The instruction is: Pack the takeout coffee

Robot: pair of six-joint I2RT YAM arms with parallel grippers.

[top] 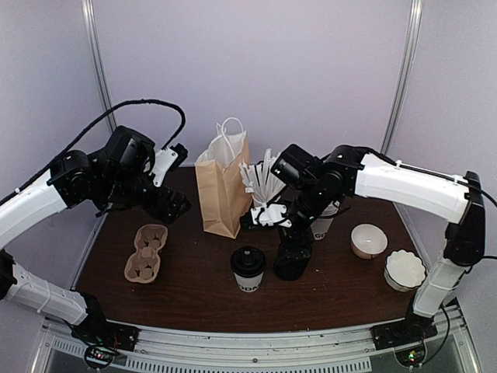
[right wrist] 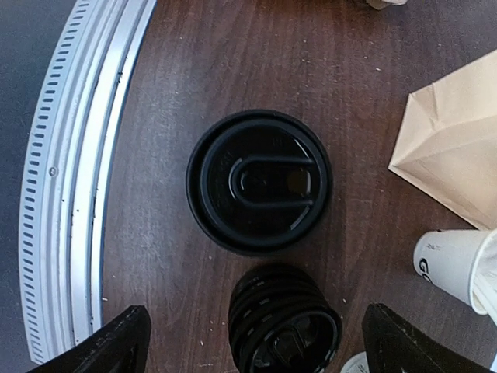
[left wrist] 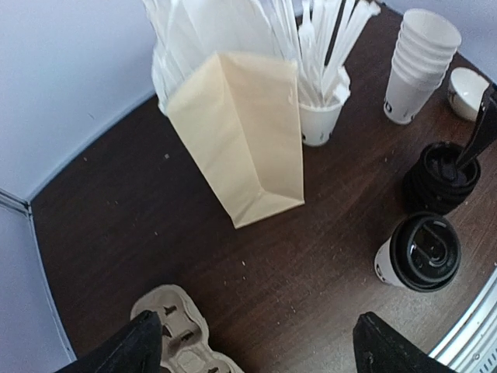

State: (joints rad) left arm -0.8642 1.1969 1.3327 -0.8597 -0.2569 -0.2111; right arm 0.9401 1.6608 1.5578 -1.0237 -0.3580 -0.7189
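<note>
Coffee [top: 248,270] looked light, crushable; best gripped mid-wall, below lid. Left tool [left wrist: 260,350], right tool [right wrist: 264,346] stood apart, empty.

A dark brown table [top: 194,299] carries everything. Directly beneath the right gripper [right wrist: 258,332] sits a stack of black lids [top: 293,264], and just beside that stack, past the fingertips, stands the takeout coffee [top: 248,270]. Off to this gripper's right lie a white bowl [top: 368,240] and a scalloped white dish [top: 404,270]. Ahead of the left gripper [left wrist: 260,350] stand a brown paper bag [top: 223,190], a cup of white sticks [left wrist: 320,120] and a stack of white cups [left wrist: 415,70]. Below it lies a cardboard cup carrier [top: 147,252].
</note>
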